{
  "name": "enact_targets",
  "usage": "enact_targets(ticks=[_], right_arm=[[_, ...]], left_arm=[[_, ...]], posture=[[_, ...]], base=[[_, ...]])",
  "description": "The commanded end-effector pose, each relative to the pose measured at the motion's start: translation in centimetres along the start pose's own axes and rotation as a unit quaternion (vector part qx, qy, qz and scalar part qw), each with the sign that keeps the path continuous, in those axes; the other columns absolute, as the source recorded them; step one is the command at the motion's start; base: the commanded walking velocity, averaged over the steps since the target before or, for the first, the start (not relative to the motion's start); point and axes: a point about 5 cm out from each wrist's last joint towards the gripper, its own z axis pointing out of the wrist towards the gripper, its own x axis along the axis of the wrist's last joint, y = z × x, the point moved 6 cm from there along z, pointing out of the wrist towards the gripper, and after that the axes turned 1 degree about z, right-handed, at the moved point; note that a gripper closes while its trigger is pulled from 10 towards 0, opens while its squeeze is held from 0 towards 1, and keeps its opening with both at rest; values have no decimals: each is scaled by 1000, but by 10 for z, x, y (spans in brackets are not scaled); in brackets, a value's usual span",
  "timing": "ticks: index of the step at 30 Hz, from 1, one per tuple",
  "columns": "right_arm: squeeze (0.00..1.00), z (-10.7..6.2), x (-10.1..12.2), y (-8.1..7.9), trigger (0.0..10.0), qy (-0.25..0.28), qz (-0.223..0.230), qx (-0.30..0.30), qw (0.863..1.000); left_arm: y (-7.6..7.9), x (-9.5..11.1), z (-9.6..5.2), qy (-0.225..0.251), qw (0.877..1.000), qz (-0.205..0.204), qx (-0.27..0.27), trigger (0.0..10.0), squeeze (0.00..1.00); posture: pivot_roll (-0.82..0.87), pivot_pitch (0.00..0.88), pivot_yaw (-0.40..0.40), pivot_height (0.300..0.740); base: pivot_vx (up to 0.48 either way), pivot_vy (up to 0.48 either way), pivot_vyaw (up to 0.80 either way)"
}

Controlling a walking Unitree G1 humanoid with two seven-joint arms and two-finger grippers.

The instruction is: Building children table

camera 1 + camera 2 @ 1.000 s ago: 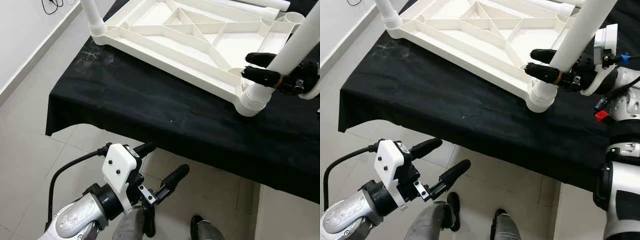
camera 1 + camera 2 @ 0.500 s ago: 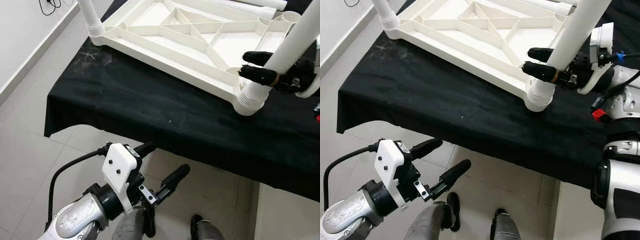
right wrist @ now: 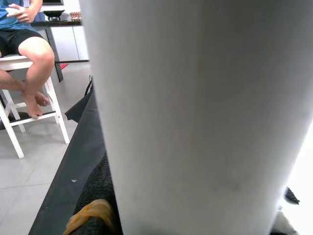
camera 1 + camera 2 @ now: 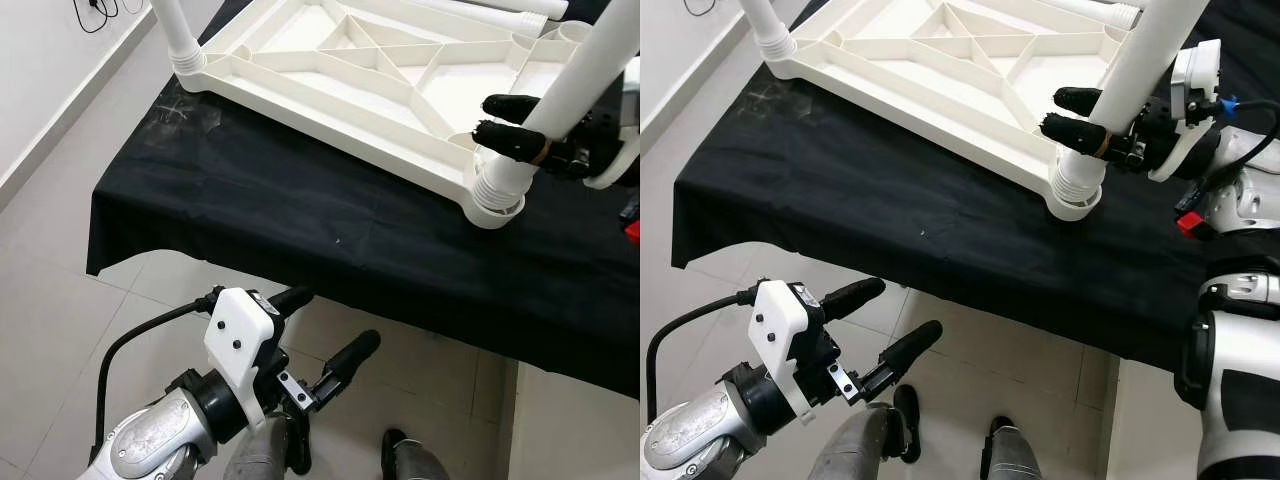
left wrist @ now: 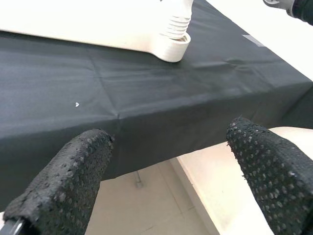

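A white plastic children's table top [image 4: 350, 70] lies upside down on a black-clothed table [image 4: 300, 220]. A white leg [image 4: 575, 85] stands in its near right corner socket [image 4: 495, 195], and my right gripper [image 4: 505, 125] is shut on that leg just above the ribbed base. In the right wrist view the leg [image 3: 205, 117] is pressed close to the lens. Another leg [image 4: 175, 35] stands in the near left corner. My left gripper [image 4: 320, 335] hangs open in front of the table's front edge, over the floor; its fingers [image 5: 63, 181] face the cloth's hem.
Loose white legs [image 4: 500, 8] lie beyond the table top. The tiled floor [image 4: 60, 300] lies to the left, with a white wall [image 4: 40, 70] and a cable at the far left. A person sits on a white stool [image 3: 29, 88] in the right wrist view.
The right gripper and its leg have shifted slightly to the left with the table top's corner, as the leg stands straighter in the socket. The left arm has stayed put.
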Motion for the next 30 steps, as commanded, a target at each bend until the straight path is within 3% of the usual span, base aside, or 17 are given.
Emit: enact_targets(ticks=[1,30], right_arm=[[0,-1,-31,-7,10000,-47,40,6,998],[0,-21,-32,-17,10000,-65,63,38,995]], left_arm=[[7,-1,-3,-8,1000,-2,-12,10000,0],[8,0,-3,-9,1000,-6,-15,10000,0]], posture=[[142,422,94,740],[136,421,102,740]], base=[[0,0,0],[0,0,0]])
